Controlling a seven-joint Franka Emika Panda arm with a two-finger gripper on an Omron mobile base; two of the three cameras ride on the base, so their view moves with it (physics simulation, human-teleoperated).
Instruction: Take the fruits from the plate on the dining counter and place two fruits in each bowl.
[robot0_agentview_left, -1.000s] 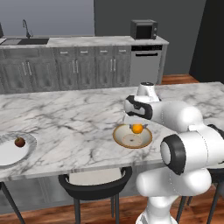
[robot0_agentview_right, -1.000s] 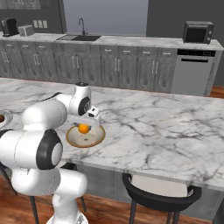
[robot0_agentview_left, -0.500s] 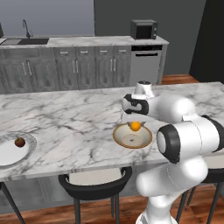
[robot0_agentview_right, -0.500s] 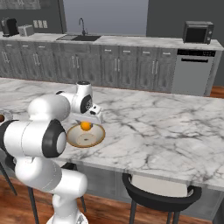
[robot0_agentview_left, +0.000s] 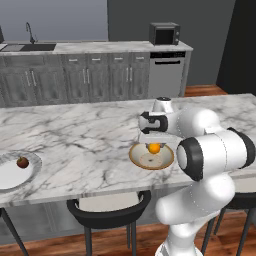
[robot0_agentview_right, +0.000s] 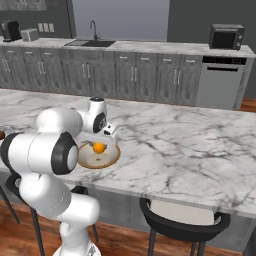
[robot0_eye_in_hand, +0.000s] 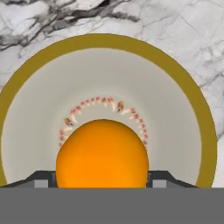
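A bright orange fruit (robot0_eye_in_hand: 102, 153) sits between my fingertips (robot0_eye_in_hand: 41, 180), with my gripper (robot0_eye_in_hand: 102, 183) shut on it. It hangs low over the inside of the pale tan bowl (robot0_eye_in_hand: 109, 41), which has a darker brown rim. From the base, the gripper (robot0_agentview_left: 152, 142) (robot0_agentview_right: 99, 142) points down at that bowl (robot0_agentview_left: 145, 161) (robot0_agentview_right: 107, 159) near the front edge of the dining counter (robot0_agentview_left: 80, 135). The orange fruit (robot0_agentview_left: 154, 148) (robot0_agentview_right: 99, 147) shows just above the bowl's floor. Far left on the counter lies the white plate (robot0_agentview_left: 7, 176) with a reddish-brown fruit (robot0_agentview_left: 22, 161) on it.
Dark stools (robot0_agentview_left: 107, 207) (robot0_agentview_right: 182, 220) stand under the counter's front edge. Behind the counter runs a grey-cabinet worktop with a sink (robot0_agentview_left: 30, 47) and a microwave (robot0_agentview_left: 164, 33). My own white arm (robot0_agentview_left: 210, 155) bulks at the counter's right front.
The hand with the orange fruit has dipped slightly toward the tan bowl, and the arm's upper links have swung round. The bowl and plate have not moved.
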